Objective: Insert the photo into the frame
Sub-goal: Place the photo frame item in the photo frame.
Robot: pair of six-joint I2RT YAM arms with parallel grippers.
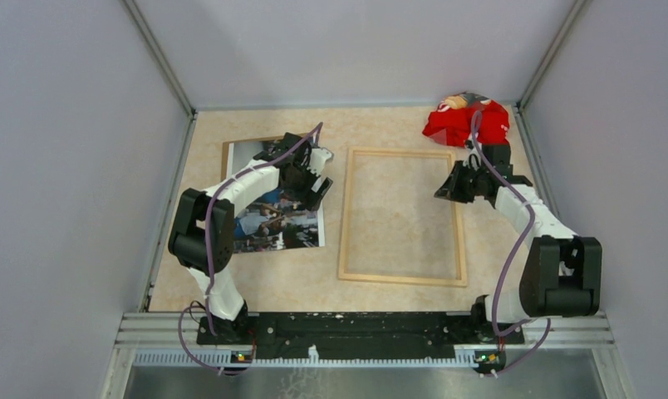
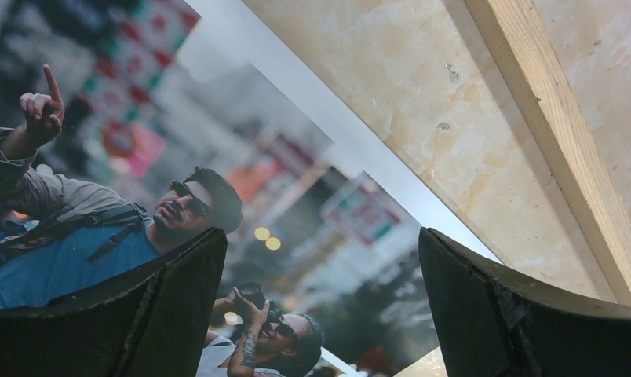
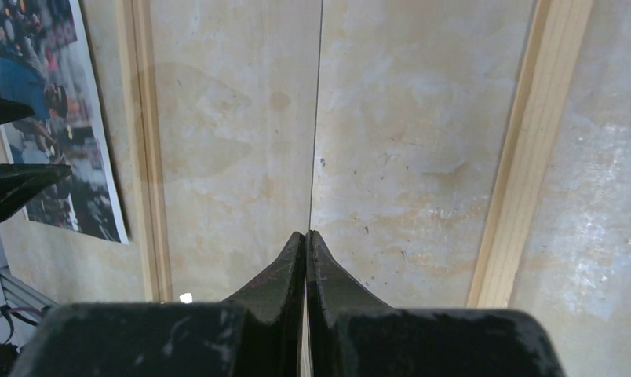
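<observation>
The photo (image 1: 277, 218), a crowd scene, lies face up at the left of the table. My left gripper (image 1: 314, 187) hovers open and empty over its right edge; in the left wrist view (image 2: 320, 243) the photo (image 2: 218, 157) fills the gap between the fingers. The light wood frame (image 1: 401, 278) lies flat in the middle of the table, and one of its bars (image 2: 563, 141) shows there too. My right gripper (image 1: 449, 187) is over the frame's right side. In the right wrist view (image 3: 307, 233) it is shut on the thin clear pane (image 3: 319, 118), seen edge-on above the frame (image 3: 524, 157).
A brown backing board (image 1: 228, 150) shows from under the photo's top left. A red bundle (image 1: 465, 120) lies at the back right corner. Grey walls enclose the table on three sides. The left gripper's fingers (image 3: 10, 184) show at the left edge of the right wrist view.
</observation>
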